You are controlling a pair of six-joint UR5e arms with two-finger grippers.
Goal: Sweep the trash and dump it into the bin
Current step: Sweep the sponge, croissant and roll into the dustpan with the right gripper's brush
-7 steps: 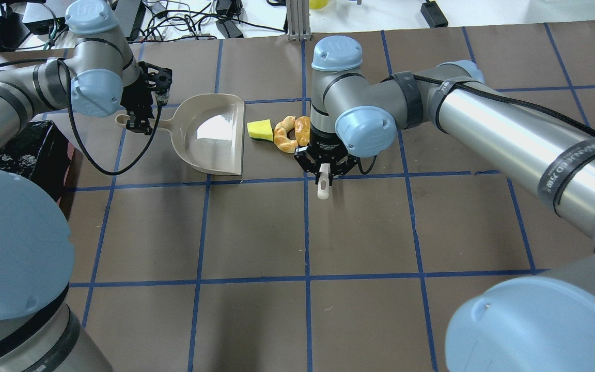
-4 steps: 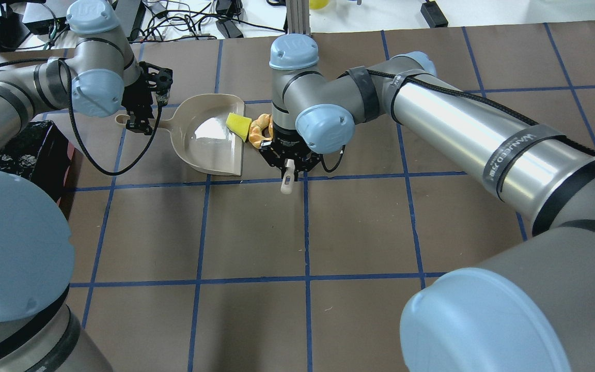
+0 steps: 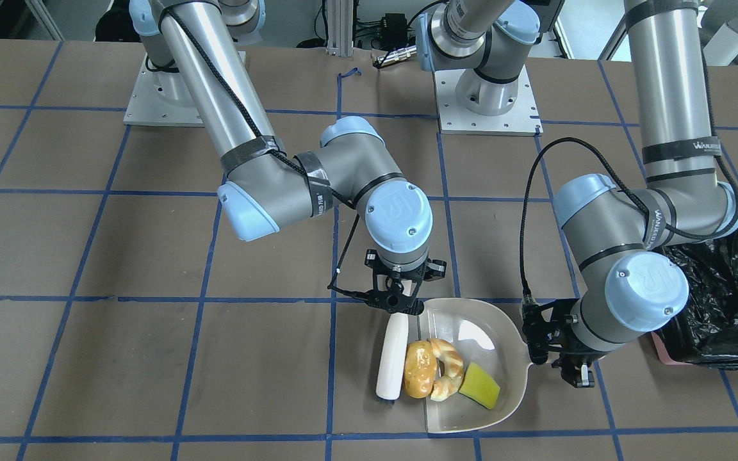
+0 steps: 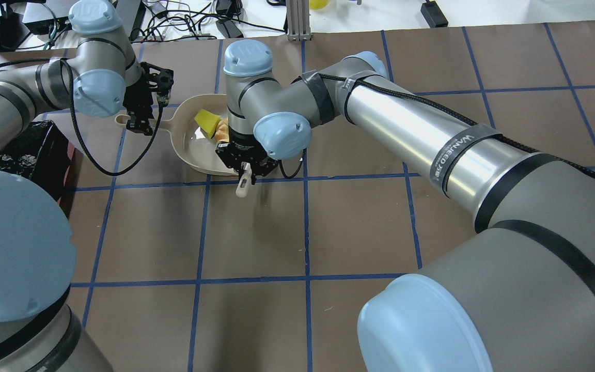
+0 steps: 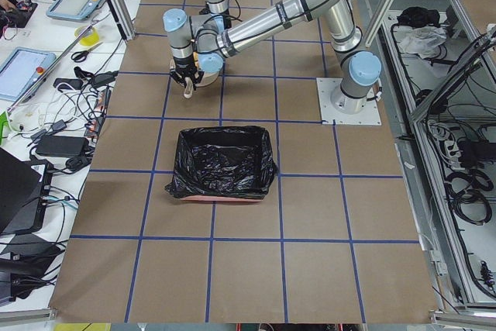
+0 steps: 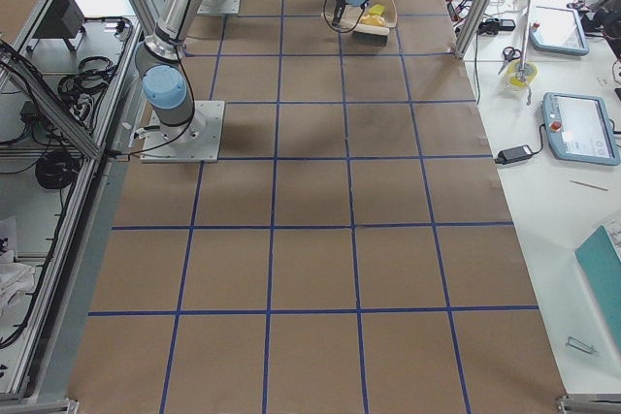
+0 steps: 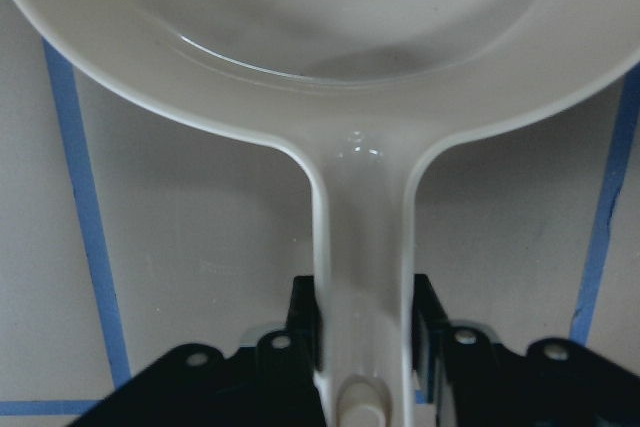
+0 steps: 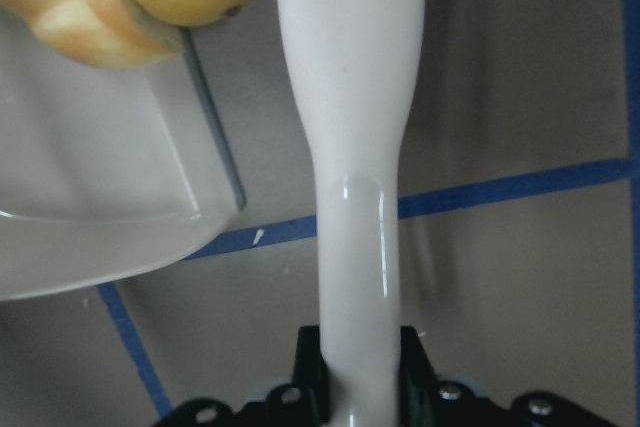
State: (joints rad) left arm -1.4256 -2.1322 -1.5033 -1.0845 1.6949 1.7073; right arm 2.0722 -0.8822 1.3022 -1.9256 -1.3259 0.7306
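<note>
bin (image 3: 721, 320) cut @ edge, croissant (image 4: 220, 133) mostly obsc.

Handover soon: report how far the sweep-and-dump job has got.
Done: sponge and croissant lie in the pan. In hand: the right hand's sweeper is against the potato at the pan's lip; the left hand grips the pan's handle. Left: push the potato in, then tip the pan into the bin.

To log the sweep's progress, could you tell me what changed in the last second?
The right end effector drove the brush toward the dustpan, pushing the sponge and croissant inside, the potato to its lip. The left end effector stayed shut on the handle; the dustpan stayed put.
</note>
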